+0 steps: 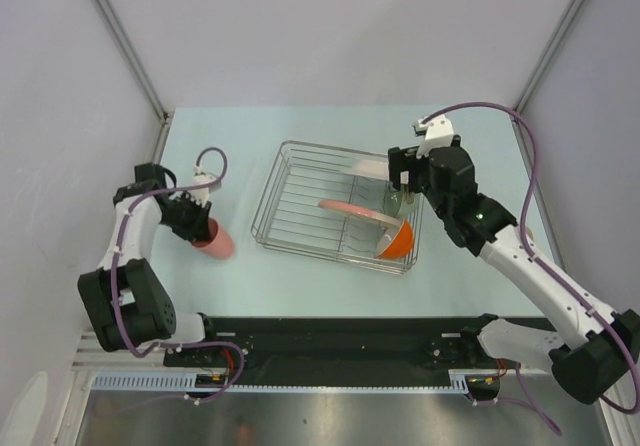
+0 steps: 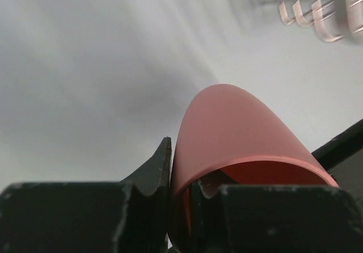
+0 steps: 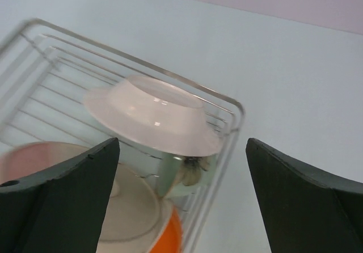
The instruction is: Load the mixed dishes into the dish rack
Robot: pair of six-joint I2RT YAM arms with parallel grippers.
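Observation:
The silver wire dish rack [image 1: 300, 191] stands mid-table. In it are a pinkish-white plate [image 1: 348, 209], a second pale plate [image 1: 370, 169], a pale green bowl [image 1: 393, 203] and an orange bowl with a white inside [image 1: 398, 238]. My right gripper [image 1: 403, 181] is open and empty, above the rack's right end. Its wrist view shows the pale plate [image 3: 150, 114], the green bowl [image 3: 184, 173], the orange bowl [image 3: 170, 233] and the rack rim [image 3: 229, 101] between the open fingers [image 3: 68, 190]. My left gripper [image 1: 195, 223] is shut on the rim of the coral-pink cup [image 1: 216, 240], left of the rack. One finger [image 2: 156, 165] is outside the cup [image 2: 238, 134] and one is inside.
The pale blue table [image 1: 480, 146] is walled by white panels at the back and sides. The black arm-base rail [image 1: 330, 341] runs along the near edge. The rack's corner [image 2: 317, 9] shows far off in the left wrist view.

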